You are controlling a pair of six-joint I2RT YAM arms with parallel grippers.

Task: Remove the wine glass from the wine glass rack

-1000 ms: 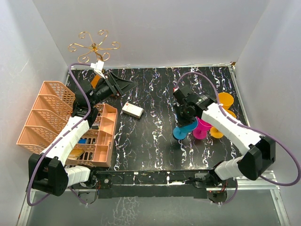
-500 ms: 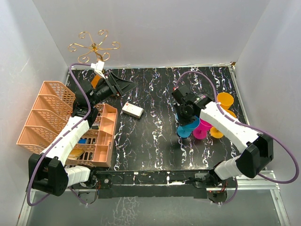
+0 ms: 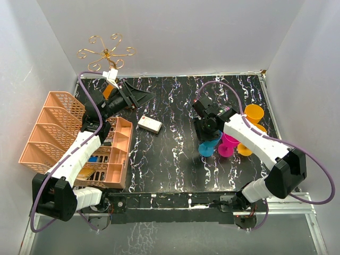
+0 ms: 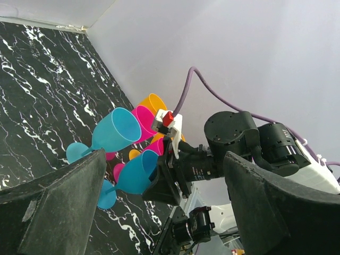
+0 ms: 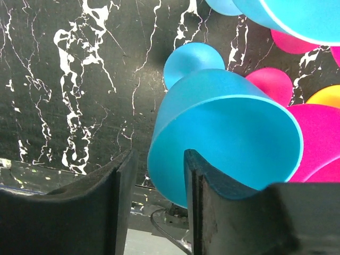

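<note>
Loosening its hold, the right gripper (image 3: 208,133) now shows a narrow gap between its jaws, which were shut a second ago. The blue wine glass (image 3: 209,146) rests on the table (image 3: 175,159) just beside a pink glass (image 3: 228,142) and seems let go. Farther back, the left gripper (image 3: 137,95) hangs wide and empty. Behind it the rack (image 3: 106,52) carries no glass, so I judge the task far from finished.
</note>
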